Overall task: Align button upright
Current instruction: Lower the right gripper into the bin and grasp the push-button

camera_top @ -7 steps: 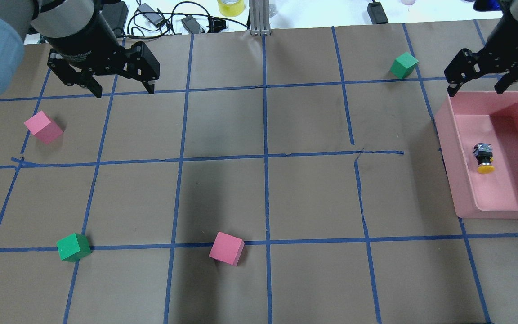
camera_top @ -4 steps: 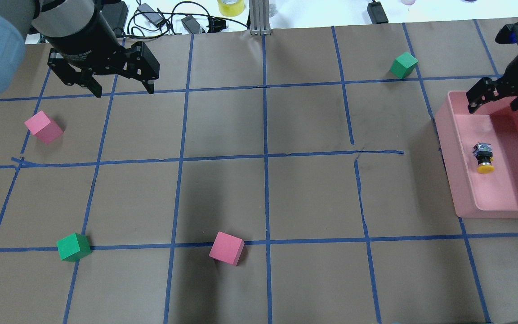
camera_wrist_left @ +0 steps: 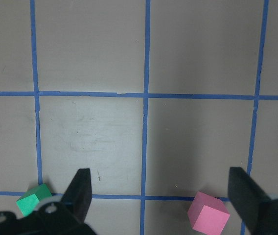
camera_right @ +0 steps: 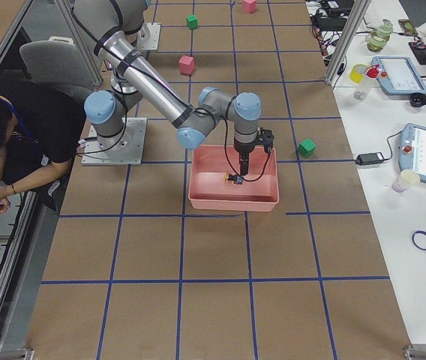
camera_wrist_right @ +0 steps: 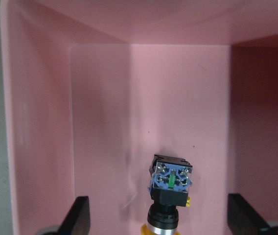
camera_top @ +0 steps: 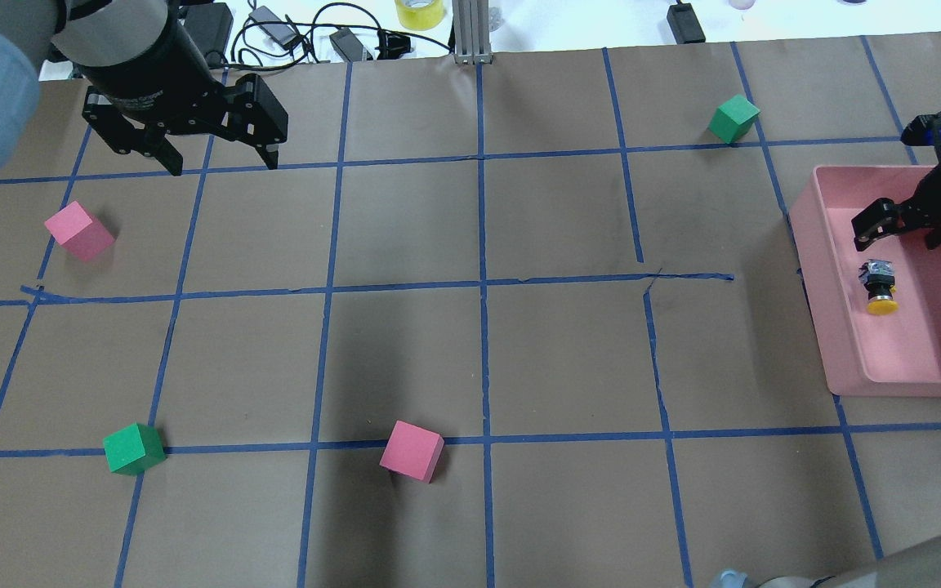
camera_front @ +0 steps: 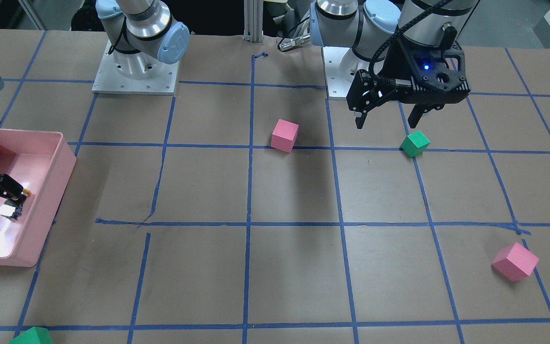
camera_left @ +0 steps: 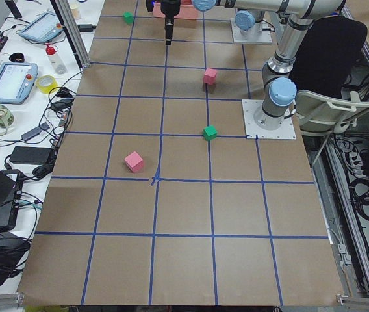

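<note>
Right gripper (camera_top: 895, 239) is spread wide and holds nothing; it hangs low over the pink bin (camera_top: 826, 302). In the right wrist view the button (camera_top: 880, 287) sits between the two fingers and is clear of both. Button position: it lies on its side on the bin floor, with the black base and blue terminal face toward the gripper and the yellow cap pointing toward the robot. Left gripper (camera_top: 225, 167) is also spread and empty above the taped table (camera_top: 560, 351), with a pink cube (camera_top: 78, 231) lying near it.

Bright, sharp frames; soft shadows
</note>
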`<state>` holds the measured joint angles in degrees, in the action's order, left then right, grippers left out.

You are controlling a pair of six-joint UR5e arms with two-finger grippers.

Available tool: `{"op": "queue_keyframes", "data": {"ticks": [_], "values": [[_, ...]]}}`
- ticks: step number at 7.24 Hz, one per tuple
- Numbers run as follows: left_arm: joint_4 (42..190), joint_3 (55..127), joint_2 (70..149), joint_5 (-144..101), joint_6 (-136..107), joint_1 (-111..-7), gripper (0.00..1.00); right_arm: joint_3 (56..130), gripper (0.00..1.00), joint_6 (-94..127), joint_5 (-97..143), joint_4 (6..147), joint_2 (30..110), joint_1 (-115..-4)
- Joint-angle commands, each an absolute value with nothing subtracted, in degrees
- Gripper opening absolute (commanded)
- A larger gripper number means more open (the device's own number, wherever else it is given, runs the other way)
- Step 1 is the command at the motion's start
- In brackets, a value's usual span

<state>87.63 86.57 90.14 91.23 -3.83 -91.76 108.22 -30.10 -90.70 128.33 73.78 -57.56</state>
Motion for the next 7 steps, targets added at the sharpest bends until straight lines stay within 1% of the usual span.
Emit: {"op": "queue_keyframes", "data": {"ticks": [1,7], "values": [[87.6,86.6,90.1,91.2,-3.9,-91.8,1.00,108.6,0.98,-31.1,-90.7,128.5,73.1,-57.0],[87.8,87.4,90.4,91.2,-3.8,-91.8,1.00,108.6,0.96,-30.8,-92.6,133.8,68.4,-56.9]]}}
